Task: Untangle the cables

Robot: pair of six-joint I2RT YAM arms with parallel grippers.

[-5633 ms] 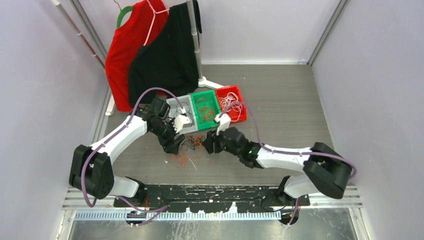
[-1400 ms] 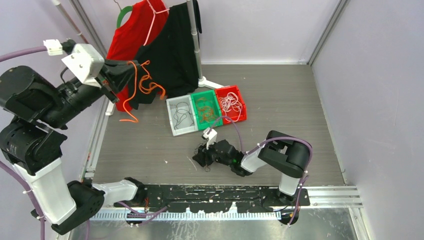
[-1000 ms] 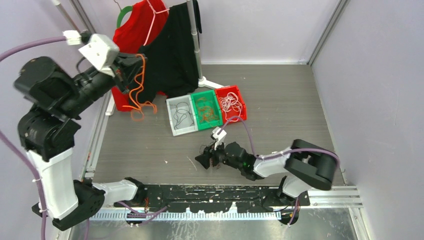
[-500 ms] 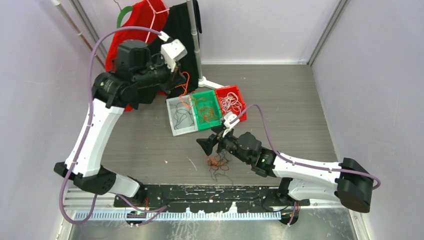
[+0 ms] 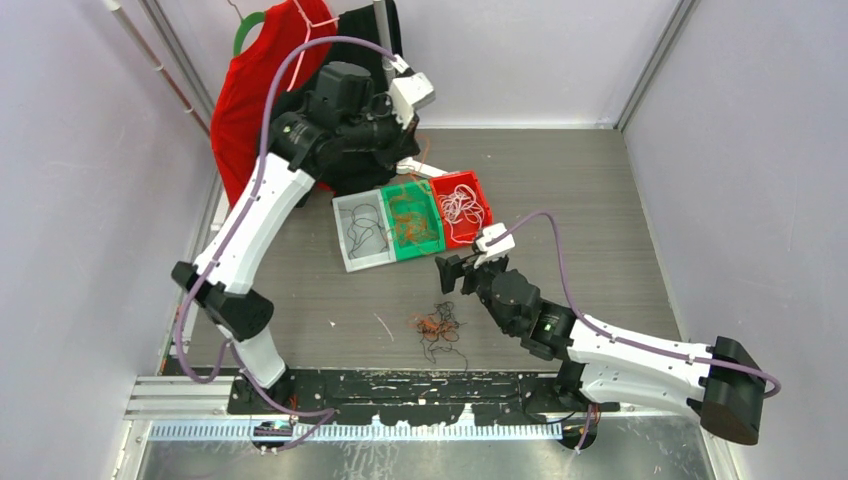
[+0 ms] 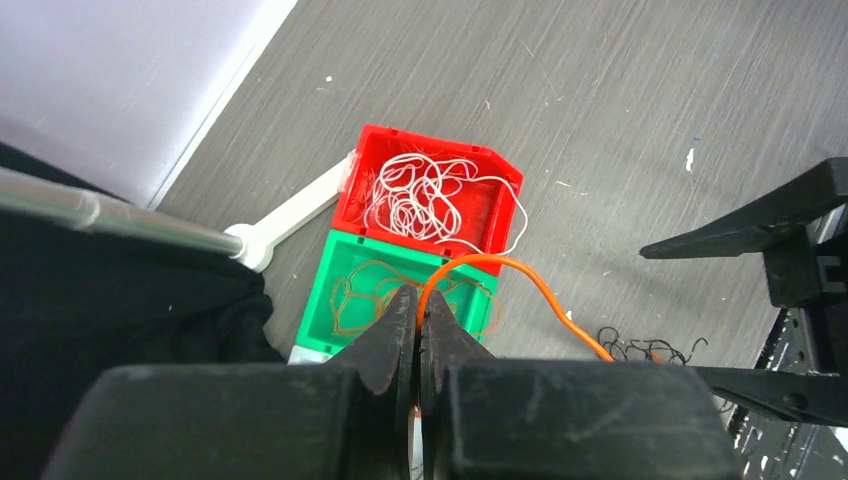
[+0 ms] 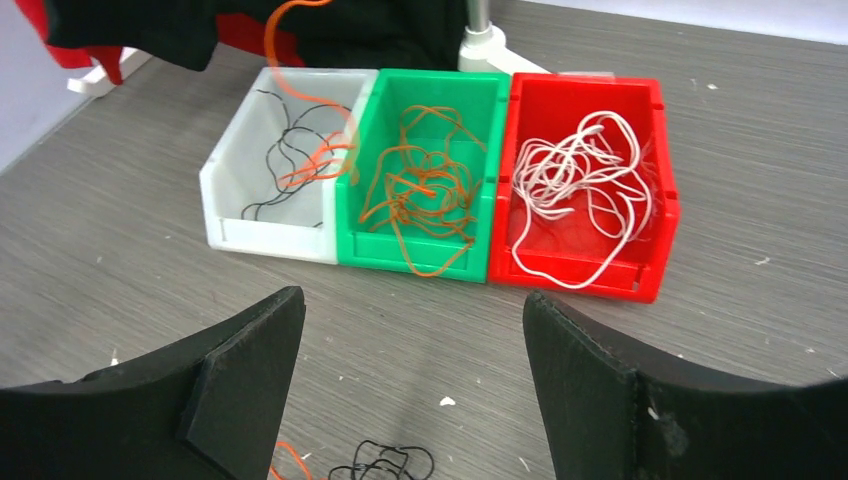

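In the top view the left gripper (image 5: 400,150) is hard to make out against the black garment (image 5: 345,60) hanging behind it; its own wrist view settles the matter: the fingers are pressed together on one orange cable (image 6: 505,272), which arcs away to the right. That view hides the white bin behind the fingers and covers part of the green bin (image 6: 322,305); the red bin (image 6: 440,140) shows whole.

The right wrist view shows what the top view blurs: the orange cable dangles over the white bin (image 7: 265,240), its lower curl at the wall shared with the green bin; contact cannot be told. The right gripper (image 7: 412,305) stands wide apart, holding nothing, just near of the bins.

The snarl (image 5: 438,328) of black and orange cables lies on the table (image 5: 600,200), near of the bins, left of the right arm (image 5: 620,350); the right wrist view cuts it off at the bottom edge. A red shirt (image 5: 250,100) hangs far left.
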